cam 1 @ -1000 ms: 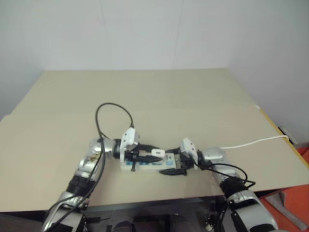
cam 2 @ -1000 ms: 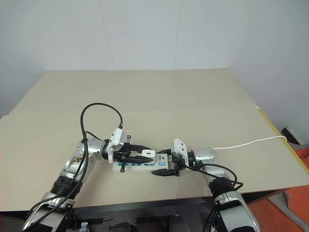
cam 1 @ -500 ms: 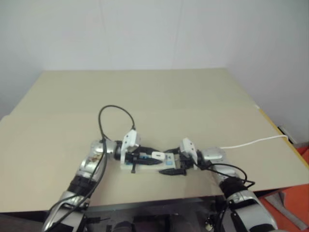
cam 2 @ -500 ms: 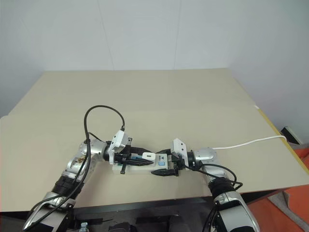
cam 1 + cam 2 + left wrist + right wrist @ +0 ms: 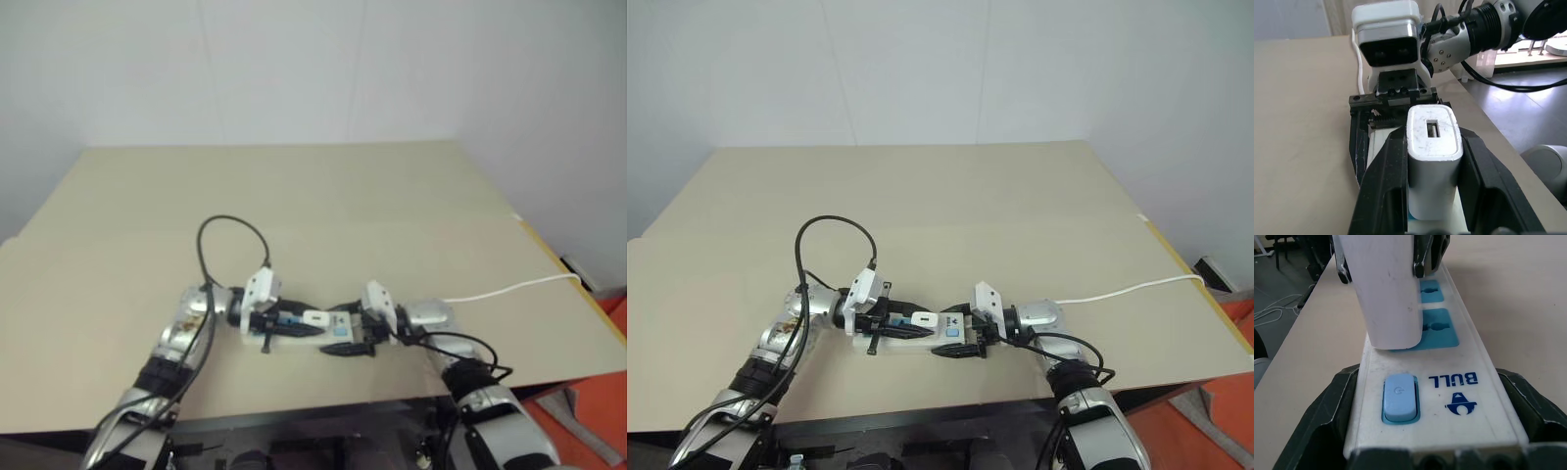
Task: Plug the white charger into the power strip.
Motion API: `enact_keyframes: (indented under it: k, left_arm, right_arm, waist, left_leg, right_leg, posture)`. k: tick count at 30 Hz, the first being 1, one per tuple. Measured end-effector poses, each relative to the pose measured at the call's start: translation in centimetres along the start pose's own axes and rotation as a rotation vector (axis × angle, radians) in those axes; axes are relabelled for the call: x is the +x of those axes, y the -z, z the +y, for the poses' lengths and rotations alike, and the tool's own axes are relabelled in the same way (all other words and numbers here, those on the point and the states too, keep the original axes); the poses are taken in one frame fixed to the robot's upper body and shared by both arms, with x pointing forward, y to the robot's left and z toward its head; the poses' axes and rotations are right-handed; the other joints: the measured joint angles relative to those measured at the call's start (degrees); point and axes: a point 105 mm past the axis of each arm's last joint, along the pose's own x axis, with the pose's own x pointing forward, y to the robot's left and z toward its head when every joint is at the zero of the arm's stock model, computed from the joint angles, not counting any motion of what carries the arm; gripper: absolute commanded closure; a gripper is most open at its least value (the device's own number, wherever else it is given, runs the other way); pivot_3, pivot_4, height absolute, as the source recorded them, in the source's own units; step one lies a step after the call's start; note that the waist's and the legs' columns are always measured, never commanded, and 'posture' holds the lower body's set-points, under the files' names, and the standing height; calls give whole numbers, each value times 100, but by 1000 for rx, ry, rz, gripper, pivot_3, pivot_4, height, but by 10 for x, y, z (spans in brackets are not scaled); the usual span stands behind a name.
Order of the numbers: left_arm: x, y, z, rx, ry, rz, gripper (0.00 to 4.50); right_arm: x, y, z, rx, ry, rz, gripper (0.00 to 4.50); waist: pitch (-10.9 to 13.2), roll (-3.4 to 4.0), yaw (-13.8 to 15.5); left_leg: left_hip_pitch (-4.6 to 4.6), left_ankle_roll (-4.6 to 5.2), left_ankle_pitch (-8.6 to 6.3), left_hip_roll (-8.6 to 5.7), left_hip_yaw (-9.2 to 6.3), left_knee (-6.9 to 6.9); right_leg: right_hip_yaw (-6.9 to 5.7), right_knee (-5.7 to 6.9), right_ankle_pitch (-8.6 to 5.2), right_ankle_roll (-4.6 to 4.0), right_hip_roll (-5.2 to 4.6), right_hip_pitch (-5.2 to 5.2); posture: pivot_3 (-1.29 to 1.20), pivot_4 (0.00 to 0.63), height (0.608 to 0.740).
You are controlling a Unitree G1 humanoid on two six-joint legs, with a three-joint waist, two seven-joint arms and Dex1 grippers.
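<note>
Near the front edge of the table (image 5: 1019,196), in the head views, the power strip (image 5: 916,338) lies flat between the two arms, its thin white cable (image 5: 1127,290) running off toward the right edge. The left gripper (image 5: 904,319) reaches in from the left, clamped on the white charger (image 5: 925,319), which sits over the strip. The right gripper (image 5: 956,345) grips the strip's switch end from the right.

In the left wrist view, the two black fingers (image 5: 1383,186) press the sides of the white charger (image 5: 1433,161), upright between them, the USB port facing up. The strip below is mostly hidden, so pin alignment cannot be confirmed here.

In the right wrist view, the right gripper's fingers (image 5: 1327,411) bracket the power strip (image 5: 1459,396) at its blue switch (image 5: 1399,396). The white charger (image 5: 1386,293) stands on the nearest blue socket panel (image 5: 1442,333), base touching or just above it; full seating cannot be told.

Risks, as judged: if the pins are slightly off the slots, downward pressure may tilt the charger in the grip or lever the strip up. A release before seating would leave the charger loose. Slippage at the switch end would let the strip slide.
</note>
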Motion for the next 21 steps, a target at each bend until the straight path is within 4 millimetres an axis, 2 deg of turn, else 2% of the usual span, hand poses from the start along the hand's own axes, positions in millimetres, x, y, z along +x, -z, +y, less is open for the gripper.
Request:
enact_keyframes:
  k: [10, 12, 14, 17, 21]
  left_arm:
    - [-2, 1, -2, -45, -5, 49, 3494]
    - [-2, 1, -2, -54, -4, 53, 2768]
    - [-12, 14, -5, -82, -7, 120, 2231]
    - [-21, 16, -2, -91, -28, 142, 1237]
    - [-23, 14, 1, -103, -42, 136, 19]
  right_arm:
    - [2, 0, 1, -1, -6, 0, 1059]
    - [3, 0, 1, 0, -6, 1, 1059]
    - [2, 0, 1, -1, -12, -2, 1059]
    - [-1, 2, 0, 7, -6, 2, 1059]
    - [-1, 2, 0, 5, -5, 1, 1059]
  waist:
    - [-11, 1, -45]
    - [-15, 2, -48]
    - [-18, 8, -81]
    - [-24, 16, -48]
    - [-29, 21, -24]
  left_leg:
    - [0, 0, 0, 0, -8, -1]
    - [0, 0, 0, 0, -8, -1]
    - [2, 0, 0, -1, -6, -5]
    - [7, 0, 0, -3, -10, -3]
    - [11, 0, 0, -3, -9, -4]
  right_leg:
    - [0, -2, -1, 1, 0, 1]
    - [-1, -2, -1, 1, 0, 1]
    - [2, -3, -1, 1, 0, 0]
    - [-3, -4, -3, 0, -4, 10]
    - [-3, -6, -4, 2, -4, 13]
  posture:
    - [0, 150, 740]
    - [0, 150, 740]
    - [0, 150, 740]
    - [0, 150, 740]
    - [0, 150, 740]
